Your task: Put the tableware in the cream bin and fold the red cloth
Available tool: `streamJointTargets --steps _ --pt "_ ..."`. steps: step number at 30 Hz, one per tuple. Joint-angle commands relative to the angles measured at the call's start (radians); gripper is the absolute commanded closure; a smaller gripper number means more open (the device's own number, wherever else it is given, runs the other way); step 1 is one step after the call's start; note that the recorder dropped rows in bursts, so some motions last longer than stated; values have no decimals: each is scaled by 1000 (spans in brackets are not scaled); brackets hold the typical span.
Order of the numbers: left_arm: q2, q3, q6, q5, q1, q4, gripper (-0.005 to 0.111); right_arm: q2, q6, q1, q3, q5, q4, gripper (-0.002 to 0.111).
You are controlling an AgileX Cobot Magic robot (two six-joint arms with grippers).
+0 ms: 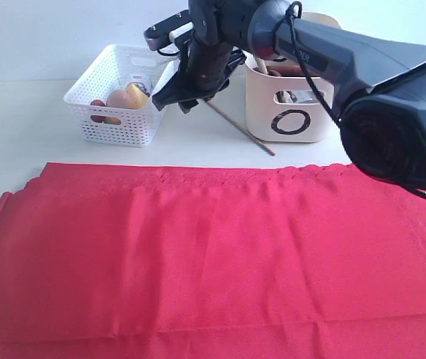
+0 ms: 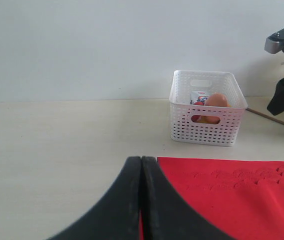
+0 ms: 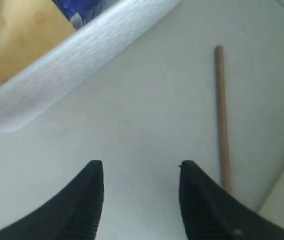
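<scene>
- Judging progress first: a single thin wooden chopstick [image 1: 241, 129] lies bare on the pale tabletop [image 1: 18, 120], slanted between the white lattice basket [image 1: 119, 127] and the tall cream plastic bin with the black ring mark [image 1: 261, 112]. It is just beside the bin, not in it.
- No other tableware shows loose on the table. Some pieces poke above the cream bin's rim and show through its handle cut-out, but they are too hidden to name, so most of the clearing looks done.
- The right gripper [image 1: 169, 96] hangs above the table between the basket and the bin. The right wrist view shows its jaws apart with only bare table between them; it holds nothing, and the chopstick lies off to one side.
- The left gripper [image 2: 141, 159] is closed, its jaws pressed together, held well above the table — it pinches no fabric.
- The large bright red cloth with the scalloped edge [image 1: 213, 254] lies spread flat — folding has not begun.
</scene>
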Motion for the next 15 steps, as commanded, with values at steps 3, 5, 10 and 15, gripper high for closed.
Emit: streamJointTargets --steps 3,5,10,15 --pt "-6 3 0 -2 -1 1 107 68 118 -13 -40 -8 -56 62" --pt "-6 3 0 -2 -1 1 107 70 169 -13 -40 -10 -124 62" --pt "-6 3 0 -2 -1 1 107 70 288 -13 -40 -10 -234 62" --pt "-6 3 0 -2 -1 1 107 70 298 -29 -40 -9 -226 62"
